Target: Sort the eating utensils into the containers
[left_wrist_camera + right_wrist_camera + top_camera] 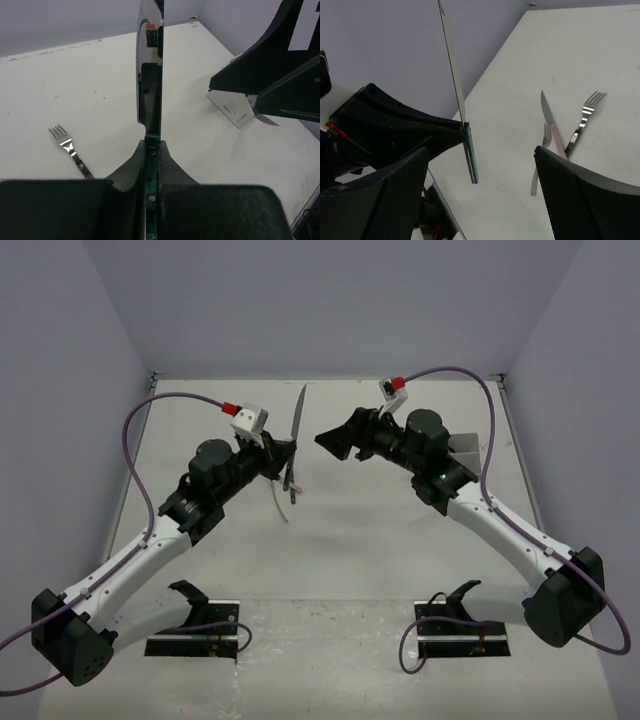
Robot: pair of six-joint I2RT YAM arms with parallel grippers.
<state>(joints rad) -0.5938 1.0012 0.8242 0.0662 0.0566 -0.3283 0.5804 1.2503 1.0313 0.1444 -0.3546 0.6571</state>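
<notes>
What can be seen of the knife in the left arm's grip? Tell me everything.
The knife has a shiny metal blade, serrated along one edge, and a slim teal handle. The left tool is shut on the handle just below the blade. The blade points away from that arm toward the back wall, and the knife looks held clear of the table. Nothing else touches it; the open right tool faces it without contact.
</notes>
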